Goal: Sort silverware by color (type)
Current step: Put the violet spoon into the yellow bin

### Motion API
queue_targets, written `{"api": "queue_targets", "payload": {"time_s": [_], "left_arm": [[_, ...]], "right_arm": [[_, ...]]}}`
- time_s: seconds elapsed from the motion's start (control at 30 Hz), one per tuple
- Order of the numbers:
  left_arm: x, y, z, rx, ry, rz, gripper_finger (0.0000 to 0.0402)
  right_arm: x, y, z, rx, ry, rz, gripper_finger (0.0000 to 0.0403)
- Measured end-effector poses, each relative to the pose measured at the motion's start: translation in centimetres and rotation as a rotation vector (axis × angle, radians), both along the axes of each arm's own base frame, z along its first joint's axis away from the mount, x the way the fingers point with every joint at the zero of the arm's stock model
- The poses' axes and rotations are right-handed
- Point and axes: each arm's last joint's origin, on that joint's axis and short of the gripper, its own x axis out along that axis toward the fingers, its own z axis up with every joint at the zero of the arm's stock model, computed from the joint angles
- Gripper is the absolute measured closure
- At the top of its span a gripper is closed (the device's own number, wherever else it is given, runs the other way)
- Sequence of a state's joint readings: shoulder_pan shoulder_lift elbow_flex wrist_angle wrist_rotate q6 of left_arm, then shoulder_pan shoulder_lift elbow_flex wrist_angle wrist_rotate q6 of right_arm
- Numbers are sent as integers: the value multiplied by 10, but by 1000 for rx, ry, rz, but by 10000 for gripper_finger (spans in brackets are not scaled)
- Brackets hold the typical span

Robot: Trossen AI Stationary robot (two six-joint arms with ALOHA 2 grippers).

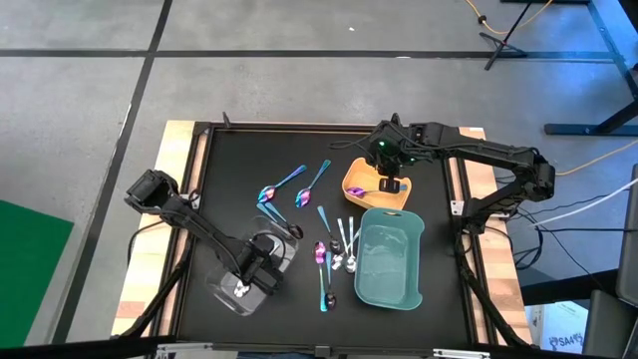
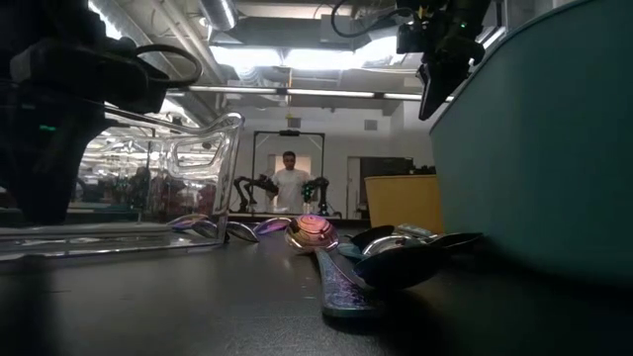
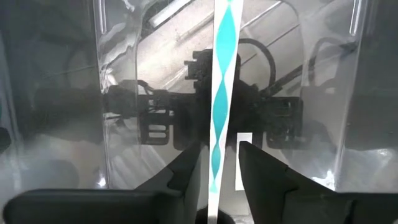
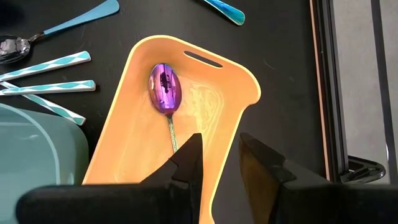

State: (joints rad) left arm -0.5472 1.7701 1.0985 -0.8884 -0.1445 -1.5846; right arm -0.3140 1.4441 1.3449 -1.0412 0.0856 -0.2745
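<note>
Over the clear tray [image 1: 231, 289], left tool [image 3: 219, 163]: fingers parted around a teal-and-white striped utensil [image 3: 222, 81]; judged step, lift straight up once it lies free. Right tool [image 4: 217, 163]: parted above the purple spoon [image 4: 165, 89] in the yellow tray [image 4: 233, 93], holding nothing; remaining silverware [image 1: 334, 254] on the table [image 1: 239, 179].

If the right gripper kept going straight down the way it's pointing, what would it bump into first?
Probably the yellow tray. The right gripper hangs over it with its fingers apart, pointing down into the tray beside the purple spoon's thin handle. It might brush that handle first; how deep things sit is hard to judge.
</note>
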Motion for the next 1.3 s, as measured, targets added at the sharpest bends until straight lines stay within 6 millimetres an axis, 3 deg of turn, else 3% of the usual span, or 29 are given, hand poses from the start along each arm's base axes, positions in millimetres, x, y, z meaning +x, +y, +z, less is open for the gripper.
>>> {"api": "queue_targets", "payload": {"time_s": [0.27,0.63,1.0,1.3], "left_arm": [[-1,0,4,-5,-10,2,282],[-3,2,16,-32,-52,-6,300],[-13,7,55,-99,-182,-85,314],[-21,14,89,-84,-352,-293,315]], "right_arm": [[0,0,0,0,0,0,313],[0,0,0,0,0,0,313],[0,0,0,0,0,0,313],[0,0,0,0,0,0,306]]}}
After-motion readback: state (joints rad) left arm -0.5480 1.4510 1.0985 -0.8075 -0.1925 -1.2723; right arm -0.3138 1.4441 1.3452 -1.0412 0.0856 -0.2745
